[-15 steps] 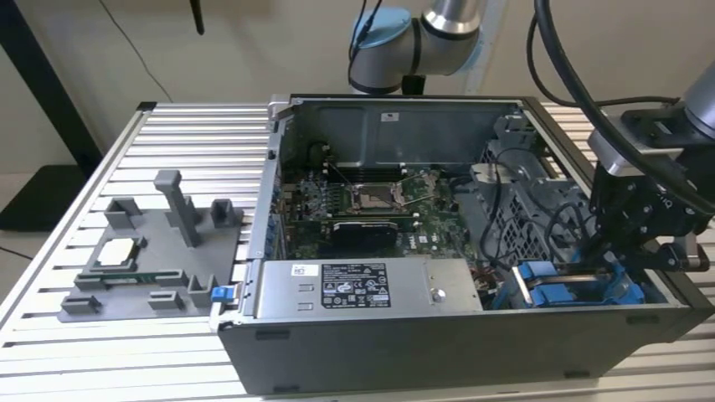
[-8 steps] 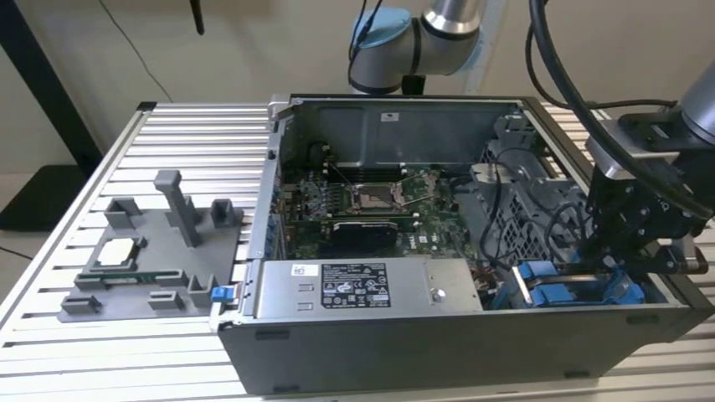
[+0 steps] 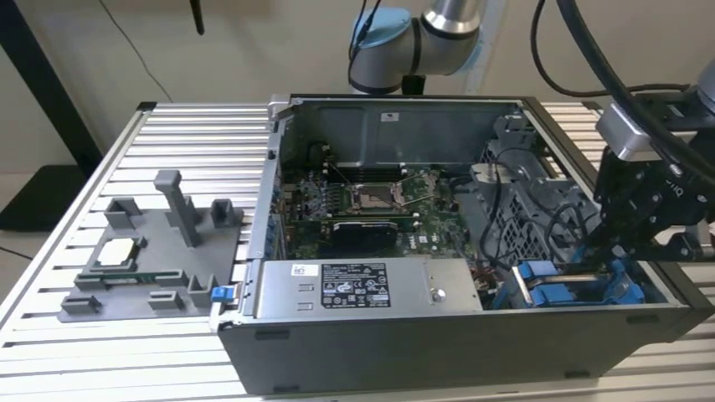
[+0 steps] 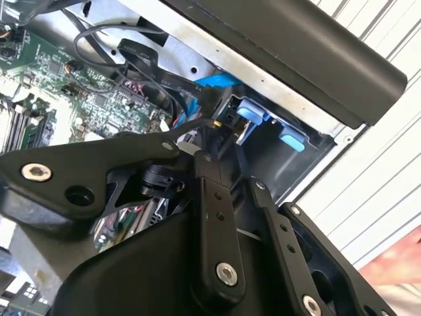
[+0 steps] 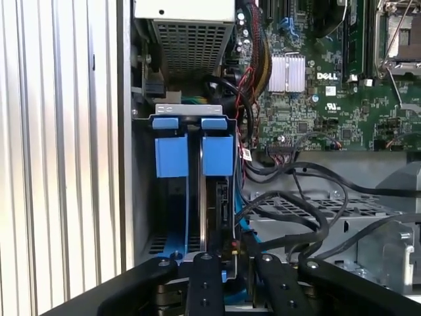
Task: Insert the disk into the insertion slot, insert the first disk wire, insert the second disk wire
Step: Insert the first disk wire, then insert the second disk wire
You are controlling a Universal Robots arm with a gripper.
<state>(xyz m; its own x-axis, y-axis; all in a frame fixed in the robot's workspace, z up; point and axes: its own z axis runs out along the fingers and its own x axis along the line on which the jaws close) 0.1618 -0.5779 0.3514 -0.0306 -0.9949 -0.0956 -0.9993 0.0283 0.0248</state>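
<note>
Two blue tabs (image 5: 171,155) sit side by side at the mouth of the drive cage (image 5: 185,108), in a corner of the open PC case (image 3: 470,343) on the slatted table (image 3: 167,142). From what I can make out in the first wrist view, the disk (image 5: 217,194) is edge-on down in the insertion slot (image 5: 212,230), on the side nearer the motherboard (image 5: 316,112). The bay beside it looks empty. So I'd call the disk step done and the wire step in hand.

The gripper (image 5: 232,258) hangs over the end of that bay away from the tabs, down inside the case at the exterior view's right. In the second wrist view there's a black plug (image 4: 212,108) on a blue wire (image 4: 217,82) just past its tips. The jaws aren't clamped on it; they're standing apart.

What worries me is that a plug like that probably only goes on square. If it's tilted even a bit, pushing could bend the connector or shove the disk around in its carrier. Also a tangle of black cables (image 5: 289,197) lies right beside the gripper, so a loop could catch on the linkage and get dragged. The cage wall is close too, so there's not much room for a sideways miss.
</note>
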